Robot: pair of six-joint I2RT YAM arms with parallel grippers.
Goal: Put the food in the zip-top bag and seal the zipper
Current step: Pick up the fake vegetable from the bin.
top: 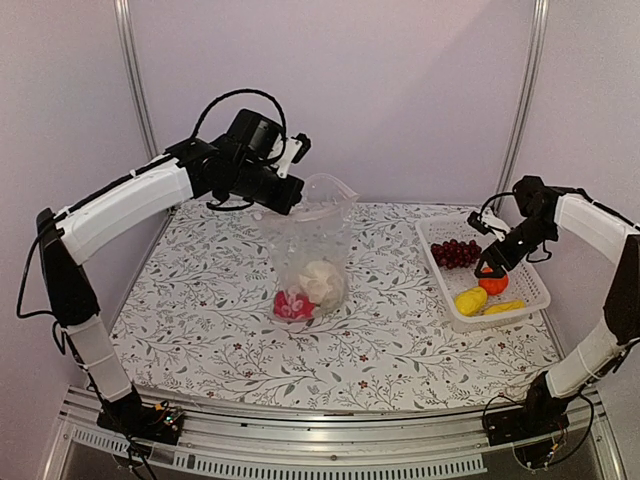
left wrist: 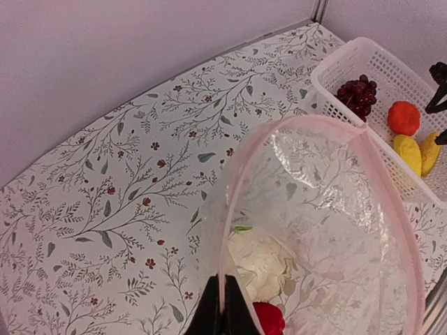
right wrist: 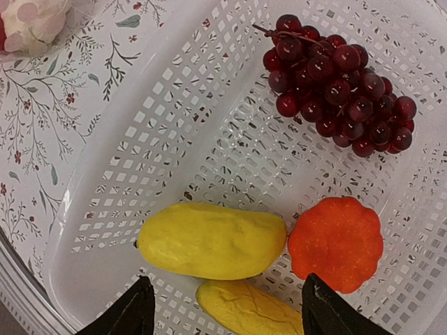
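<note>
My left gripper (top: 298, 190) (left wrist: 225, 307) is shut on the rim of the clear zip-top bag (top: 305, 250) (left wrist: 321, 230) and holds it upright and open. The pink-tinted zipper (left wrist: 293, 122) curves round the mouth. Inside lie the white cauliflower (top: 320, 278) (left wrist: 257, 262) and red pepper (top: 292, 304) (left wrist: 270, 317). My right gripper (top: 489, 268) (right wrist: 227, 314) is open above the white basket (top: 535, 290) (right wrist: 126, 167), over the yellow lemon-like piece (top: 470, 300) (right wrist: 213, 241), banana (top: 503, 307) (right wrist: 248, 307) and orange round piece (top: 493, 283) (right wrist: 336, 243). The grape bunch (top: 456, 252) (right wrist: 335, 87) lies at the basket's far end.
The basket stands at the right of the floral tablecloth (top: 200, 310), near the table's right edge. White walls and metal posts (top: 135, 80) close off the back. The bag stands mid-table between both arms.
</note>
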